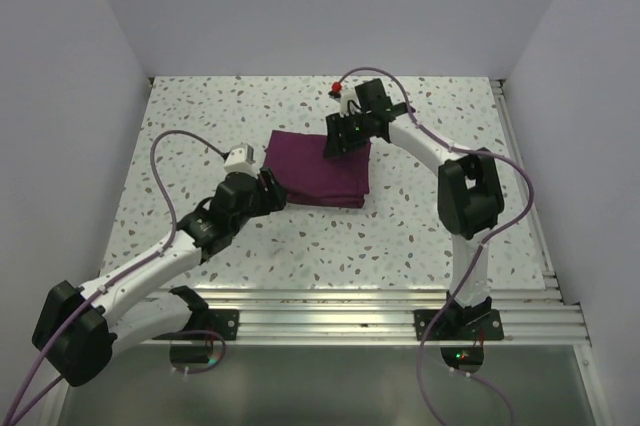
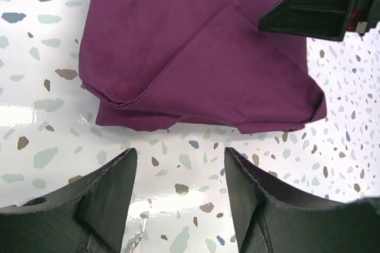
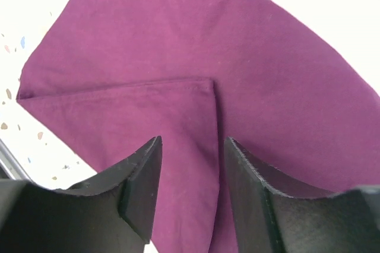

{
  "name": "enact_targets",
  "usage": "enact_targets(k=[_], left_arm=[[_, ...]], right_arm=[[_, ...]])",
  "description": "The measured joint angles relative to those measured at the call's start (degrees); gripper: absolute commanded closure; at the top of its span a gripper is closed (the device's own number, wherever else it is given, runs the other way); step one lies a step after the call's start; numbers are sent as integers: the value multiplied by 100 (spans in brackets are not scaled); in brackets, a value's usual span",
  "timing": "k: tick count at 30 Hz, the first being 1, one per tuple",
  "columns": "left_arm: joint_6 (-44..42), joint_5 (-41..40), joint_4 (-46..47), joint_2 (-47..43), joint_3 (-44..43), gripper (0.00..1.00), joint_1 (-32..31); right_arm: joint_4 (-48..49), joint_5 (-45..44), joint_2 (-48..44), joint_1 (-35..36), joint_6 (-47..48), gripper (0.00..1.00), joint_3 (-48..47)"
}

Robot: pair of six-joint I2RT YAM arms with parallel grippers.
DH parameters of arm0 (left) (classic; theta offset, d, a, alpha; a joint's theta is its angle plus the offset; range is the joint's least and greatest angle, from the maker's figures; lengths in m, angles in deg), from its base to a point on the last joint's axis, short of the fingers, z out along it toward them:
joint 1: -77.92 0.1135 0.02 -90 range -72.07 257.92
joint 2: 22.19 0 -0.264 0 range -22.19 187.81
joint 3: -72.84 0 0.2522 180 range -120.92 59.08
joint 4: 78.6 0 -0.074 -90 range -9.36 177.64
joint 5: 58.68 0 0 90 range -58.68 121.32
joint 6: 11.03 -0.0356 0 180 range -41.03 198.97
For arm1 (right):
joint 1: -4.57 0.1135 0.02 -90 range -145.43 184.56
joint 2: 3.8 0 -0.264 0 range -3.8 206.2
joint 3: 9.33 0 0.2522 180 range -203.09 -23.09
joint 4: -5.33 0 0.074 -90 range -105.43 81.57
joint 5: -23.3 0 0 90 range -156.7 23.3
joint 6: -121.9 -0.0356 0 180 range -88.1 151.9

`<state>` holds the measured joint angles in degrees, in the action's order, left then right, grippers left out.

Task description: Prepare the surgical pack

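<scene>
The surgical pack (image 1: 318,168) lies mid-table as a folded plum-purple cloth bundle; whatever it wraps is hidden. In the left wrist view the pack (image 2: 196,57) shows its layered near edge. My left gripper (image 1: 268,182) sits at the pack's left corner, and my left gripper (image 2: 180,164) is open over bare table just short of the cloth. My right gripper (image 1: 338,142) hovers over the pack's far right part. Seen from the right wrist, my right gripper (image 3: 192,152) is open above a folded flap of the pack (image 3: 196,57), with nothing pinched. A right fingertip (image 2: 314,9) shows in the left wrist view.
The speckled white table (image 1: 200,116) is walled by pale panels on three sides. An aluminium rail (image 1: 400,311) runs along the near edge with both arm bases. A grooved metal strip (image 1: 520,176) edges the table's right side. Purple cables loop above each arm.
</scene>
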<state>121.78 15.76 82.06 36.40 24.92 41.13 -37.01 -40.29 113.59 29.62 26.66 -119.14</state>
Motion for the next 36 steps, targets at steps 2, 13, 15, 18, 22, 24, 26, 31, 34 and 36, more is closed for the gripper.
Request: enact_targets(k=[2, 13, 15, 18, 22, 24, 26, 31, 34, 36], left_arm=[[-85, 59, -70, -9, -107, 35, 72], [-518, 289, -457, -11, -232, 35, 682], [-577, 330, -483, -11, -240, 35, 758], [-627, 380, -501, -11, -240, 35, 835], [-664, 402, -529, -13, -240, 35, 868], [-671, 404, -538, -13, -240, 35, 868], [-693, 402, -557, -33, -240, 35, 868], [-741, 402, -573, -66, -240, 35, 905], [-765, 402, -573, -66, -240, 35, 920], [-798, 400, -573, -63, -240, 35, 933]], right_arm=[[57, -20, 37, 2, -4, 57, 0], [116, 20, 192, 0, -22, 66, 271], [114, 61, 192, 0, -17, 81, 280], [138, 275, 192, 0, -26, 95, 293], [389, 654, 52, 0, -90, 100, 686], [487, 846, -127, 2, -149, 100, 970], [570, 1060, -393, 7, -201, 100, 1290], [782, 1408, -1285, 94, -291, 100, 2031], [855, 1519, -1843, 269, -293, 100, 2437], [890, 1517, -2118, 450, -293, 100, 2688]])
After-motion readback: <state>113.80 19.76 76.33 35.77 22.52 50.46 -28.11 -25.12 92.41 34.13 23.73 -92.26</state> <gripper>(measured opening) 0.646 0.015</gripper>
